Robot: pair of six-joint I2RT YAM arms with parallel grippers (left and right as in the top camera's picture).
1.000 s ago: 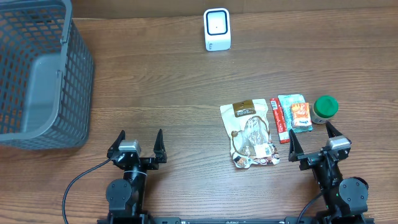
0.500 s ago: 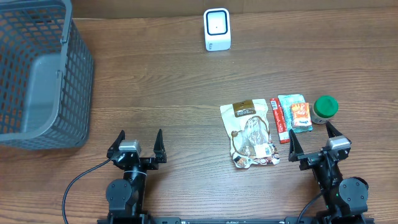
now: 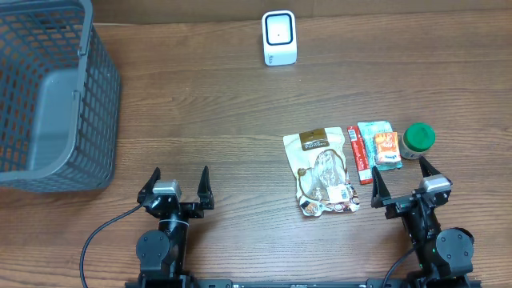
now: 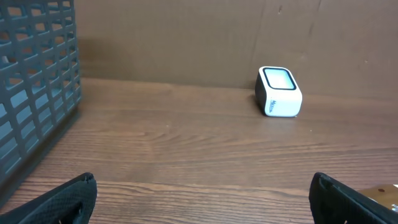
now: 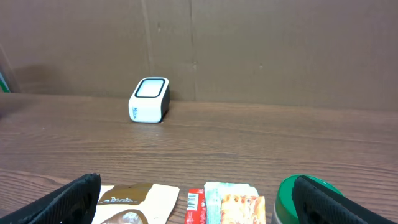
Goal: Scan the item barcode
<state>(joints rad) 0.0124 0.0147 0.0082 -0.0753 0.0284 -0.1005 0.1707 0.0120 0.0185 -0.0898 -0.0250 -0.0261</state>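
Left gripper [image 3: 180,171] raised at the near left of the wooden table [image 3: 200,104], jaws spread wide with nothing between them, well apart from every item. Right gripper [image 3: 399,168] raised at the near right, likewise gaping and empty, just short of the goods. Five items in a row in front of the right gripper, all untouched: a brown pouch [image 3: 322,172] with a clear window, furthest left and largest; a red stick packet [image 3: 358,154] just beside it; a teal sachet with a small orange packet on top, close against the stick, touching or not impossible to tell; a green-lidded jar [image 3: 418,140] upright at the right end. Small pale label low on the pouch, too small to read. White scanner [image 3: 279,38] with a dark-rimmed window at the far edge, near the middle, well apart from the items and from both grippers; from the right wrist, off to the left and beyond the pouch; from the left wrist, off to the right. Grey mesh basket [image 3: 48,96] at the far left corner, upright, well apart from the rest
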